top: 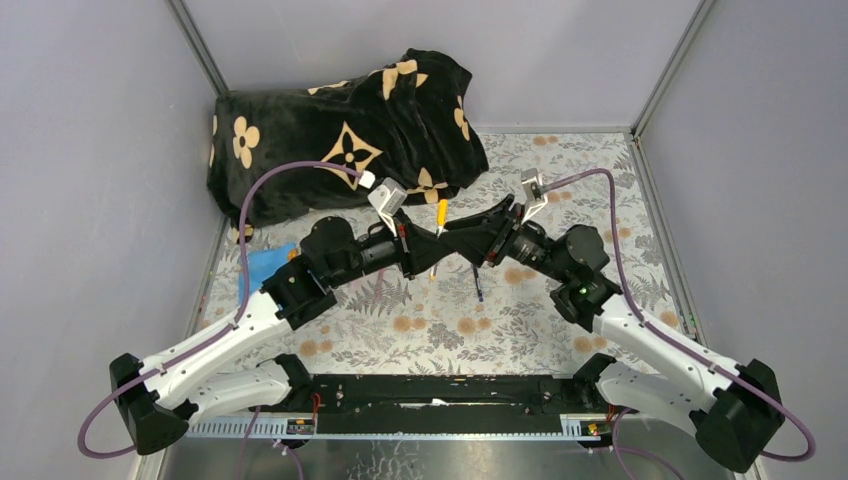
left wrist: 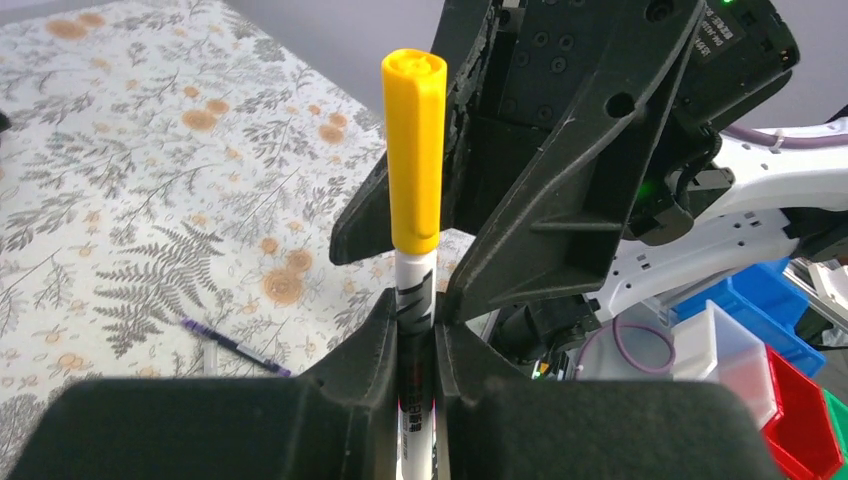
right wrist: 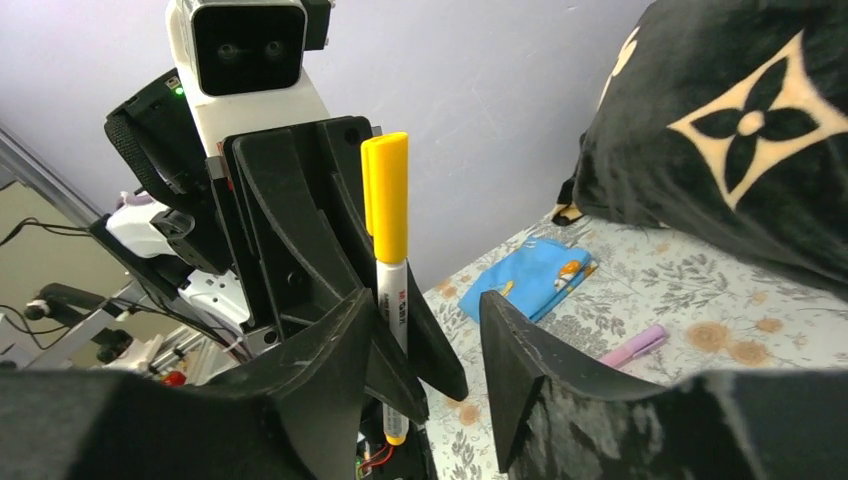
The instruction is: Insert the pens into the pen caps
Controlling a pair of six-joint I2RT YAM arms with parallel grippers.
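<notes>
My left gripper (top: 430, 240) (left wrist: 418, 312) is shut on a white pen (left wrist: 415, 290), held upright above the table's middle. An orange-yellow cap (left wrist: 414, 150) sits on the pen's upper end; it also shows in the top view (top: 441, 213) and the right wrist view (right wrist: 388, 195). My right gripper (top: 478, 240) (right wrist: 425, 300) is open and empty, its fingers (left wrist: 560, 180) right beside the capped pen. A dark blue pen (top: 477, 283) (left wrist: 235, 345) lies on the cloth below. A lilac-capped pink pen (right wrist: 632, 346) lies farther left. The red pen is out of view.
A black blanket with tan flowers (top: 350, 130) (right wrist: 740, 130) is heaped at the back left. A blue printed cloth (top: 265, 268) (right wrist: 530, 278) lies at the left by the wall. Coloured bins (left wrist: 770, 350) stand off the table.
</notes>
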